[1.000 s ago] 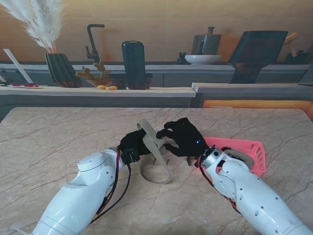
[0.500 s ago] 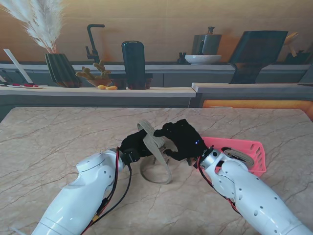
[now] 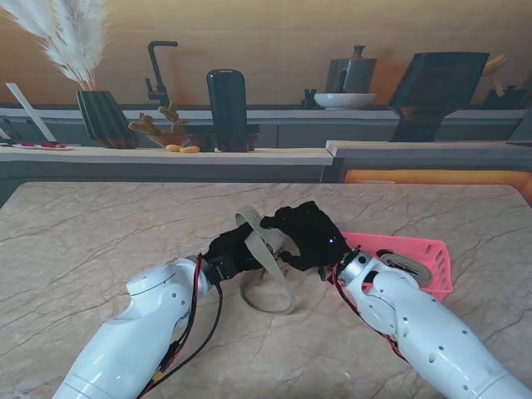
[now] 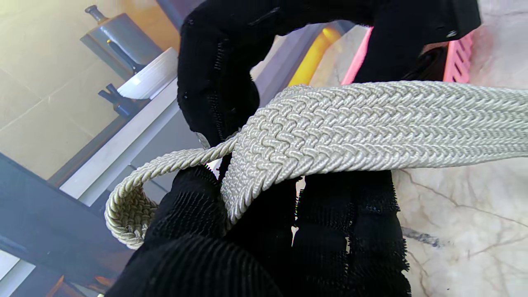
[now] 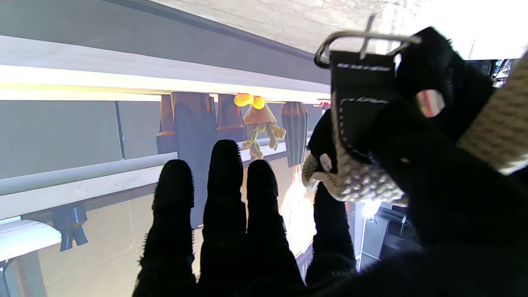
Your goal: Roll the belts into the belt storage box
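Note:
A beige woven belt [image 3: 268, 243] is held up between my two black-gloved hands at the table's middle, and its free loop [image 3: 278, 291] hangs down onto the marble. My left hand [image 3: 231, 249] is shut on the belt [image 4: 371, 123], which lies across its fingers [image 4: 350, 231]. My right hand [image 3: 309, 233] is part open around the buckle end; in the right wrist view the metal buckle [image 5: 363, 39] and black tab sit against the thumb, while three fingers [image 5: 225, 198] stay straight. The pink storage box [image 3: 420, 248] stands just right of the right hand, with a rolled belt [image 3: 407, 268] inside.
The marble table [image 3: 100, 233] stretches left of and beyond my hands. Past its far edge runs a counter with a dark vase [image 3: 227, 108], a plant pot [image 3: 104, 116], a bowl [image 3: 345, 100] and a kettle. The pink box [image 4: 456, 57] also shows behind the right hand.
The left hand has shifted slightly toward the right one with the belt between them. The left forearm has sunk a little. The hanging loop has swung slightly to the right.

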Robot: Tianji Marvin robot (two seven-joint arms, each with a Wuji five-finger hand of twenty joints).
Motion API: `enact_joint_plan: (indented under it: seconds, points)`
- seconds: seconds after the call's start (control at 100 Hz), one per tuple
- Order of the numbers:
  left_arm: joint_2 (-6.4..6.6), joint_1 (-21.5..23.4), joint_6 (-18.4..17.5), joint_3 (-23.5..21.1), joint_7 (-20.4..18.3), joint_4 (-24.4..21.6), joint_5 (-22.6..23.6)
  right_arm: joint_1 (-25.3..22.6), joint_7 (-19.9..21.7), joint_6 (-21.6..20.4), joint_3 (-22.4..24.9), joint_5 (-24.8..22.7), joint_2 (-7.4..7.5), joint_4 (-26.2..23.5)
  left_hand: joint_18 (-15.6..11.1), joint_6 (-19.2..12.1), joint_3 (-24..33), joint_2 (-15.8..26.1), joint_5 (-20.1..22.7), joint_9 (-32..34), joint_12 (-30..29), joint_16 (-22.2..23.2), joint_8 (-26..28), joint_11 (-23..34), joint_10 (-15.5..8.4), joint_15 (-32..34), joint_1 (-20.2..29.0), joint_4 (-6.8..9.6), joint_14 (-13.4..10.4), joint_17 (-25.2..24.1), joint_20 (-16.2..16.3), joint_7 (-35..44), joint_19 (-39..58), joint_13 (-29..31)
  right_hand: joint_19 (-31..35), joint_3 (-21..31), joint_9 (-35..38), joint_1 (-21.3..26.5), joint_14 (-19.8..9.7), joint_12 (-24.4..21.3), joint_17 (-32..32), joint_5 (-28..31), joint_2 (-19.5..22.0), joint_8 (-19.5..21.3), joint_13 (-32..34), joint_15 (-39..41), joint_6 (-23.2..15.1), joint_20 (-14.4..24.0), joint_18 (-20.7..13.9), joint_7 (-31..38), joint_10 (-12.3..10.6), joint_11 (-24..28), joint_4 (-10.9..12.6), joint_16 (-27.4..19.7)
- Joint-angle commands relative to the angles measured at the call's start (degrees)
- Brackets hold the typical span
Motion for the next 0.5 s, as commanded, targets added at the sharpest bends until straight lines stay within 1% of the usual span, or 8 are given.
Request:
enact_joint_plan:
  seconds: [0.0, 0.17, 0.23, 0.32, 0.34, 0.38, 0.43, 0.49]
  points:
    - [-0.16, 0.42, 0.55, 0.42, -0.68, -1.15, -0.06, 0.18, -0.75, -0.17, -0.34, -0.44, -0.32, 0.33, 1.4, -0.23, -0.82, -0.46, 1.38, 0.34, -0.41, -0.11, 0.92, 0.79, -0.73, -0.06, 1.95, -2.26, 0.82, 0.53, -0.13, 1.92, -0.12, 0.47, 2.17, 2.77, 1.83, 0.54, -0.37, 1.03, 0.61, 1.38, 2.89, -1.92, 1.33, 1.08, -1.06, -1.02, -0.81, 3.57, -1.55, 0.8, 0.89, 0.0]
    - [-0.08, 0.35, 1.91, 0.64, -1.89, -0.89, -0.68, 0.51, -3.02, -0.05, -0.71, -0.9, -0.39, 0.78, 1.81, 0.09, -0.74, -0.62, 1.77, 0.52, -0.46, -0.11, 0.72, 0.69, -0.43, -0.03, 1.99, -2.18, 1.1, 0.56, -0.21, 1.68, -0.29, 0.6, 3.73, 3.31, 9.43, 3.37, -1.14, 1.29, 2.68, 2.5, 4.14, -3.62, 4.54, 1.73, -6.08, -1.9, -0.86, 10.45, -4.35, 0.83, 0.76, -0.37]
    - [-0.06, 0.24, 2.41, 0.72, -2.43, -0.65, -0.69, 0.64, -3.78, -0.05, -0.83, -1.14, -0.39, 0.95, 1.8, 0.21, -0.72, -0.61, 1.86, 0.47, -0.48, -0.14, 0.71, 0.63, -0.31, -0.09, 1.96, -2.15, 1.22, 0.49, -0.22, 1.59, -0.34, 0.55, 4.32, 3.14, 13.45, 3.86, -1.55, 1.19, 3.77, 4.87, 5.26, -4.17, 6.23, 1.84, -7.69, -2.28, -0.86, 11.42, -5.42, 0.49, 0.72, -0.6]
    - [-0.05, 0.05, 3.52, 0.81, -3.03, -0.35, -0.73, 0.72, -4.37, -0.32, -0.9, -1.17, -0.43, 1.08, 1.96, 0.39, -0.65, -0.89, 2.06, 0.68, -0.48, -0.13, 0.71, 0.65, -0.09, -0.02, 2.08, -2.08, 1.48, 0.37, -0.24, 1.53, -0.4, 0.6, 5.0, 0.86, 19.49, 5.1, -2.14, 0.85, 5.26, 10.11, 8.69, -5.33, 8.76, 1.79, -9.25, -3.21, -0.89, 11.92, -6.41, -0.77, 0.18, -0.94]
    - [-0.04, -0.01, 3.74, 0.84, -3.21, -0.26, -0.67, 0.74, -4.52, -0.4, -0.92, -1.22, -0.42, 1.11, 1.99, 0.4, -0.67, -0.91, 2.07, 0.68, -0.49, -0.12, 0.72, 0.64, -0.06, -0.01, 2.03, -2.08, 1.58, 0.39, -0.22, 1.52, -0.38, 0.6, 5.3, -0.7, 20.58, 6.49, -2.33, 0.89, 5.54, 10.88, 9.3, -10.58, 9.29, 1.68, -9.7, -3.81, -0.87, 13.88, -6.7, -1.31, -2.46, -1.0]
    - [-0.02, -0.15, 4.12, 0.92, -3.57, -0.05, -0.46, 0.75, -4.72, -0.54, -0.92, -1.31, -0.4, 1.11, 2.06, 0.52, -0.62, -0.93, 2.2, 0.76, -0.48, -0.1, 0.71, 0.67, -0.06, 0.06, 2.04, -2.03, 1.56, 0.45, -0.19, 1.5, -0.31, 0.66, 5.52, -2.81, 22.71, 8.19, -2.61, 0.31, 5.83, 12.45, 9.84, -14.52, 10.13, 1.5, -10.44, -4.18, -0.85, 16.04, -7.04, -2.2, -4.99, -1.09]
    - [-0.01, -0.31, 4.48, 1.0, -3.9, 0.16, -0.2, 0.68, -4.85, -0.75, -0.83, -1.41, -0.38, 1.03, 2.15, 0.58, -0.61, -1.09, 2.26, 0.83, -0.48, -0.09, 0.7, 0.69, 0.11, 0.11, 2.02, -2.0, 1.65, 0.4, -0.16, 1.45, -0.28, 0.67, 5.57, -5.77, 25.03, 9.78, -2.84, -0.28, 6.36, 14.33, 11.34, -16.94, 11.19, 1.25, -11.64, -4.42, -0.77, 18.38, -7.32, -2.94, -6.24, -1.15]
    - [0.01, -0.47, 4.87, 1.07, -4.17, 0.33, 0.22, 0.48, -4.88, -1.17, -0.55, -1.37, -0.4, 0.83, 2.18, 0.58, -0.54, -1.35, 2.3, 0.83, -0.48, -0.06, 0.7, 0.68, 0.4, 0.15, 2.04, -1.92, 2.0, 0.03, -0.14, 1.42, -0.32, 0.47, 5.65, -8.52, 27.85, 11.1, -3.17, -0.82, 6.78, 17.59, 13.03, -18.48, 12.5, 0.98, -13.03, -4.53, -0.79, 20.11, -7.81, -3.67, -6.26, -1.16]
